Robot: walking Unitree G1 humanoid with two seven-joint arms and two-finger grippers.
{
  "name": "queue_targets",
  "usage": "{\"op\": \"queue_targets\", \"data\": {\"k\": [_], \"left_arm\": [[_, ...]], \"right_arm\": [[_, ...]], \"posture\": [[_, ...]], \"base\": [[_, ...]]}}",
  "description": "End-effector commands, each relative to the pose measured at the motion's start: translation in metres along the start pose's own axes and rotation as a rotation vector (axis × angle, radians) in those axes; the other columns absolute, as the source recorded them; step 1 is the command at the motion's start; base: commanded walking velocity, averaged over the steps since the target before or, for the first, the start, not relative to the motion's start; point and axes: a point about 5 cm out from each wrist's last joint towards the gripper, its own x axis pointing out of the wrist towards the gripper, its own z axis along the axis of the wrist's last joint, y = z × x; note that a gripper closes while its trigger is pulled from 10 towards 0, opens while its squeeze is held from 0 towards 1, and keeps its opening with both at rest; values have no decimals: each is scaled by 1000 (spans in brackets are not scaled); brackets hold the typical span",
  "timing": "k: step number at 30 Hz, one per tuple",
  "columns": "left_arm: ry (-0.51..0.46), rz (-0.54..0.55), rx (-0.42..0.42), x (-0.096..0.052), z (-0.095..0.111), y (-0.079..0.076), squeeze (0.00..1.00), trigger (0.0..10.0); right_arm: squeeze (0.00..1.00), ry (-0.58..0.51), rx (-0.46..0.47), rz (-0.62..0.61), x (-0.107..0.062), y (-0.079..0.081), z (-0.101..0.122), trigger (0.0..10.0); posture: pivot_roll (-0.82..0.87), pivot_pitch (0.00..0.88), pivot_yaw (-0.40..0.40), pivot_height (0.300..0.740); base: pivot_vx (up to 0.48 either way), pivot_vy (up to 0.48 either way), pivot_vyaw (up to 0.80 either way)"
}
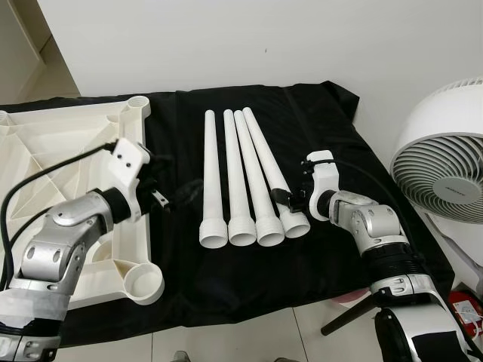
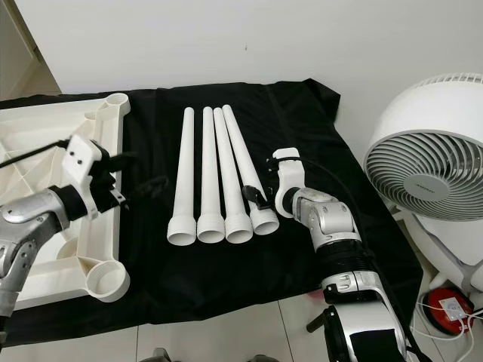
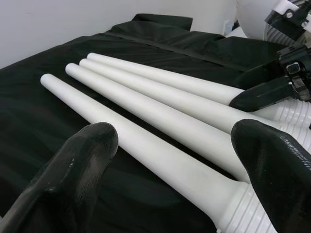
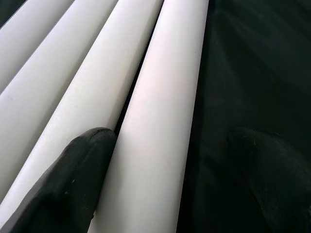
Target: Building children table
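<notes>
Black cloth (image 1: 302,136), four white tapered legs (image 1: 235,181)

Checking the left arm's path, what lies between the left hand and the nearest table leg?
Bare black cloth, in the left eye view. The open left hand hovers beside the tabletop, with nothing before the nearest leg.

- I see a black cloth (image 1: 302,136) spread flat, well beyond the right pincer (image 1: 285,197) and running under it, creased at its far edge.
- A white round fan (image 2: 430,177) stands off to the right of that pincer, past the cloth's edge, its grille facing me.
- A plain white wall (image 1: 264,38) rises behind the cloth.
- Pale floor tiles (image 1: 249,339) show nearer to me than the cloth.
- I see a small red object (image 2: 445,305) on the floor below the fan; too small to identify.
</notes>
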Motion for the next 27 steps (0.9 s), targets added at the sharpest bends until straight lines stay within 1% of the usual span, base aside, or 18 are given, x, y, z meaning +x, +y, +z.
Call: {"op": "queue_targets", "data": {"k": [1, 6, 7, 12, 14, 15, 16, 17, 18, 19, 20, 21, 22, 23, 24, 25, 26, 27], "left_arm": [[12, -80, 5, 0, 1, -5, 0, 10000], [19, -93, 18, 1, 3, -2, 0, 10000], [19, -93, 18, 1, 3, -2, 0, 10000], [18, -97, 27, 1, 6, 1, 0, 10000], [18, -96, 29, 1, 7, 2, 0, 10000], [17, -94, 32, 1, 8, 3, 0, 10000], [17, -94, 32, 1, 8, 3, 0, 10000], [16, -92, 36, 1, 8, 4, 0, 10000], [15, -91, 38, 1, 9, 4, 0, 10000], [15, -91, 38, 1, 9, 4, 0, 10000], [15, -89, 41, 1, 9, 5, 0, 10000], [15, -89, 41, 1, 9, 5, 0, 10000], [14, -86, 46, 1, 10, 6, 0, 10000], [13, -82, 51, 1, 11, 7, 0, 10000], [13, -82, 51, 1, 11, 7, 0, 10000], [12, -79, 55, 1, 12, 9, 0, 10000], [11, -76, 56, 1, 13, 10, 0, 10000], [11, -76, 56, 1, 13, 10, 0, 10000]], "right_arm": [[0, 78, 15, 5, 2, 0, -13, 10000], [0, 181, 2, 7, 5, 1, -26, 10000], [0, 181, 2, 7, 5, 1, -26, 10000], [0, 274, -79, 7, 7, 5, -39, 10000], [0, 295, -85, 18, 7, 7, -42, 10000], [0, 319, -117, 24, 6, 8, -46, 10000], [0, 319, -117, 24, 6, 8, -46, 10000], [0, 339, -136, 38, 6, 10, -50, 8745], [0, 351, -148, 48, 5, 11, -52, 5137], [0, 351, -148, 48, 5, 11, -52, 5137], [0, 362, -154, 54, 5, 11, -54, 3451], [0, 362, -154, 54, 5, 11, -54, 3451], [0, 368, -157, 52, 4, 11, -56, 0], [0, 376, -151, 35, 5, 10, -58, 510], [0, 376, -151, 35, 5, 10, -58, 510], [0, 383, -152, 18, 5, 9, -60, 3765], [0, 388, -150, 16, 5, 8, -61, 8627], [0, 388, -150, 16, 5, 8, -61, 8627]], "posture": [[-52, 47, 12, 740], [-53, 48, 11, 740], [-53, 48, 11, 740], [-56, 43, 11, 740], [-59, 37, 10, 740], [-61, 33, 6, 740], [-61, 33, 6, 740], [-61, 33, 6, 740], [-61, 33, 6, 740], [-61, 33, 6, 740], [-62, 28, 5, 740], [-62, 28, 5, 740], [-63, 24, 4, 740], [-63, 24, 4, 740], [-63, 24, 4, 740], [-63, 24, 4, 740], [-64, 21, 4, 740], [-64, 21, 4, 740]], "base": [[0, 0, 0], [0, 0, 0], [0, 0, 0], [0, 0, 0], [0, 0, 0], [0, 0, 0], [0, 0, 0], [0, 0, 0], [0, 0, 0], [0, 0, 0], [0, 0, 0], [0, 0, 0], [0, 0, 0], [0, 0, 0], [0, 0, 0], [0, 0, 0], [0, 0, 0], [0, 0, 0]]}}
